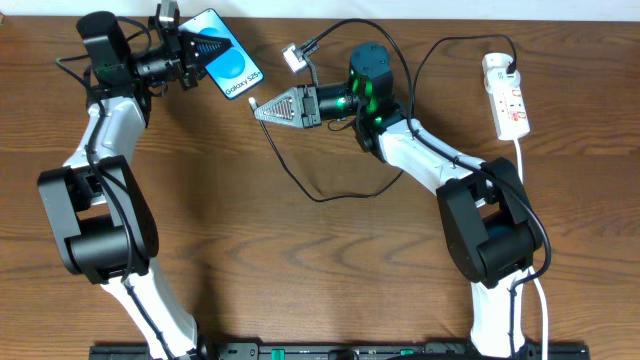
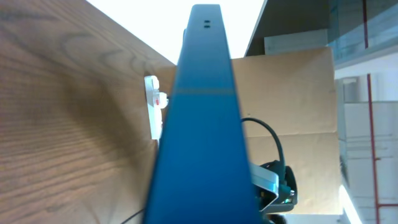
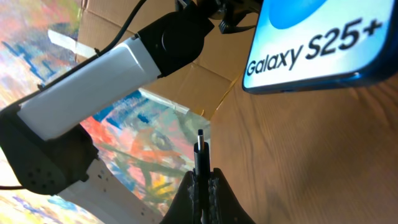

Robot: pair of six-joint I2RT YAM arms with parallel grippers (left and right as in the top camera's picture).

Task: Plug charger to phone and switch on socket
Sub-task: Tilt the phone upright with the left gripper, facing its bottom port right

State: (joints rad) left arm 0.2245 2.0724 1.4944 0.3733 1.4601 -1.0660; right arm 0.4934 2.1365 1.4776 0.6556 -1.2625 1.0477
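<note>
**Overhead view:** illumination is even and diffuse, coming from above. The brown wood-grain table [image 1: 300,260] is uniformly lit and carries only soft, faint shadows without hard edges. Focus is sharp across the field. The cyan screen of the dark-framed rectangular smartphone [image 1: 232,66] is the brightest coloured area. **Left wrist view:** the smartphone's blue edge [image 2: 202,137] lies very close to the lens and is out of focus at its near end. The narrow white plastic power strip [image 2: 154,106] behind it is soft, and the background above the table is blown out to white. **Right wrist view:** the screen [image 3: 311,43] is nearly overexposed, yet its lettering is legible. The thin black cable connector [image 3: 200,149] is reasonably crisp, while the bottom edge blurs.
</note>
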